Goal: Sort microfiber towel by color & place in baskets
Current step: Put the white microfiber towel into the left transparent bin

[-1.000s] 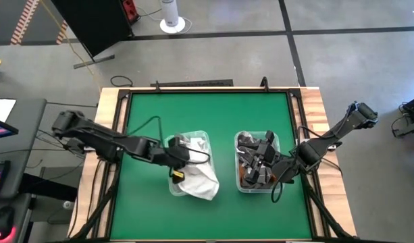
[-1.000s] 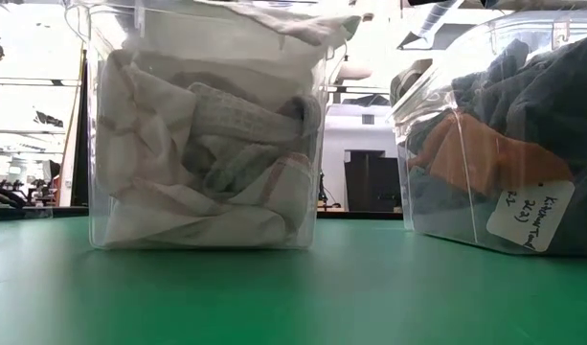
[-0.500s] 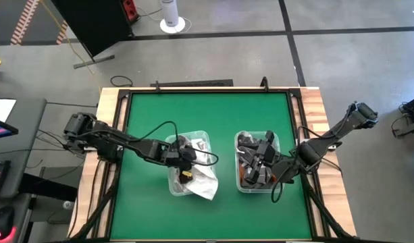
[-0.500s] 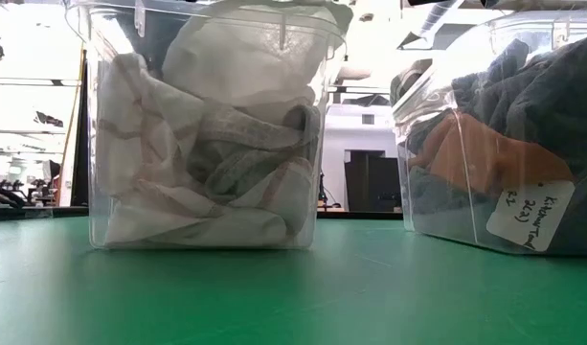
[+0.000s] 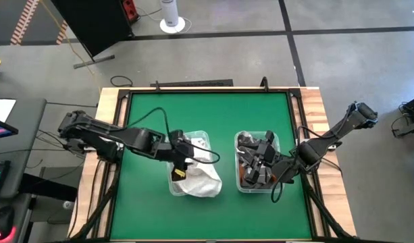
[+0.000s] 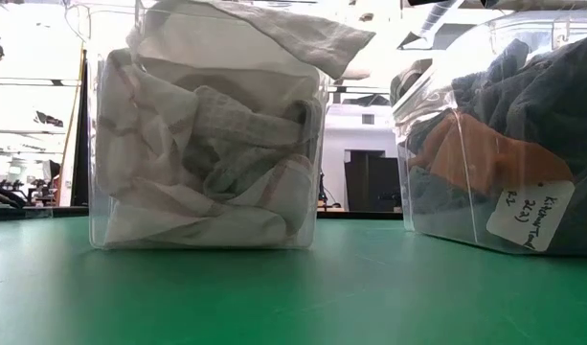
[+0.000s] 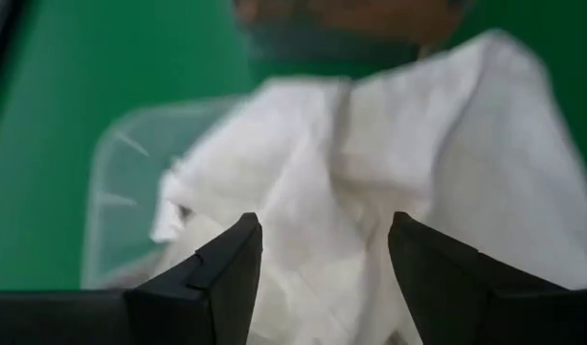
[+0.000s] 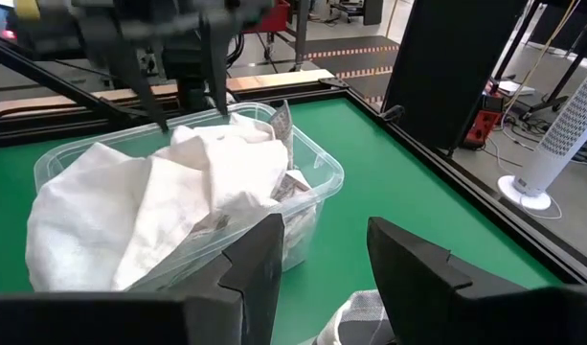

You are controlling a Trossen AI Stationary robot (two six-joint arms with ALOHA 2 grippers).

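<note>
**White towel let go over the left tub**

Since a moment ago the left claw (image 5: 180, 160) has spread its fingers, and the white towel (image 5: 201, 178) it was carrying has flopped free: in the low view the cloth now peaks above the tub's rim and hangs out over one side, as it already did before. The left wrist view shows the two dark fingers well apart with only cloth beyond them and nothing pinched between, so I take it the claw has released and now holds nothing. It hovers just above the left tub (image 5: 173, 187), which makes sense, since a drop from right over the pile lands the towel with the other pale ones.

That tub is packed with white and grey-patterned cloths, so the newest one rides on top and spills over the near rim instead of settling inside. It may need a push down to count as properly placed.

Across a bare strip of green table (image 5: 223, 115) stands the right tub (image 5: 238, 184), stuffed with dark grey and orange towels and wearing a small paper label. The right claw (image 5: 261, 165) waits over it, fingers partly apart and gripping nothing in its wrist view. Light cloths left, dark cloths right: the sorting looks close to finished, with no loose towels left on the table.
</note>
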